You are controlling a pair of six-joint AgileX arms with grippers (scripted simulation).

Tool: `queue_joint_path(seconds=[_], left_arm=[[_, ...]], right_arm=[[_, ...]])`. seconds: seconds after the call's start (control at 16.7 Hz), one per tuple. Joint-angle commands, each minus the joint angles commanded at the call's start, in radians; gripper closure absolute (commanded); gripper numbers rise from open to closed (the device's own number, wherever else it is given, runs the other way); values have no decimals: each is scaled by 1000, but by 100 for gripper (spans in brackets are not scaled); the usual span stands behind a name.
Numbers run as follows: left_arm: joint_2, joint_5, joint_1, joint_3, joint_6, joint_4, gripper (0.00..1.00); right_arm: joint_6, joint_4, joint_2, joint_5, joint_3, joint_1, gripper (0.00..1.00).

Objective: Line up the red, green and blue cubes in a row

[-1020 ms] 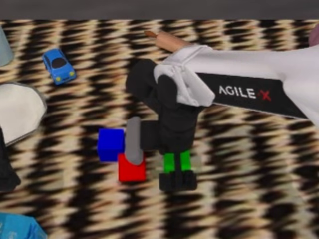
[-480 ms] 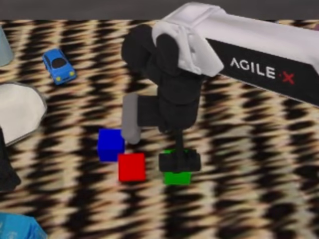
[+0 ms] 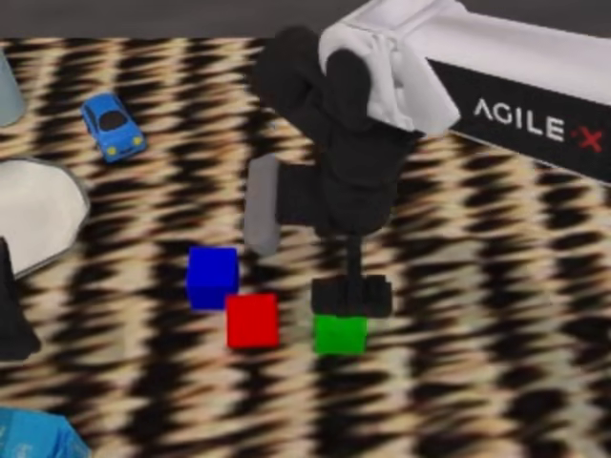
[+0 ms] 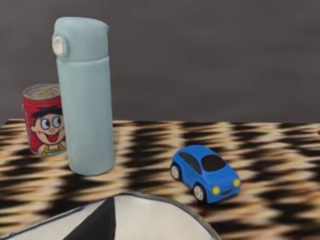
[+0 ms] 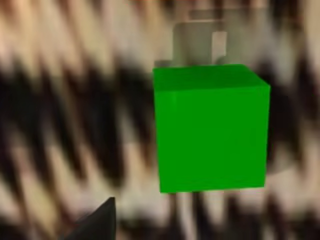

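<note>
The blue cube (image 3: 212, 277) rests on the patterned table, with the red cube (image 3: 252, 320) touching its near right corner. The green cube (image 3: 340, 335) sits alone a short gap to the right of the red one, level with it. My right gripper (image 3: 350, 296) hovers open just behind the green cube, holding nothing. In the right wrist view the green cube (image 5: 210, 130) stands free on the table, and one dark fingertip (image 5: 100, 222) shows well apart from it. My left gripper (image 3: 10, 324) is at the table's left edge, one fingertip (image 4: 102, 222) showing.
A light-blue toy car (image 3: 113, 125) stands at the far left. A white plate (image 3: 38, 210) lies under the left arm. A pale-blue bottle (image 4: 86, 97) and a red can (image 4: 42, 120) stand beyond it. A blue object (image 3: 33, 434) fills the near left corner.
My right gripper has let go of the green cube and lifted back towards the table's far side. The green cube stays where it was set, right of the red one. The left arm has shifted slightly towards the far side.
</note>
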Motion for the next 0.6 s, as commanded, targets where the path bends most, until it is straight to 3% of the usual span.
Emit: queue_joint_path(seconds=[0.3, 0.6], left_arm=[[279, 1, -74, 250, -73, -172, 0], [742, -1, -174, 596, -175, -431, 0]], right_arm=[[109, 197, -294, -14, -245, -127, 0], [273, 451, -755, -31, -653, -300, 0]])
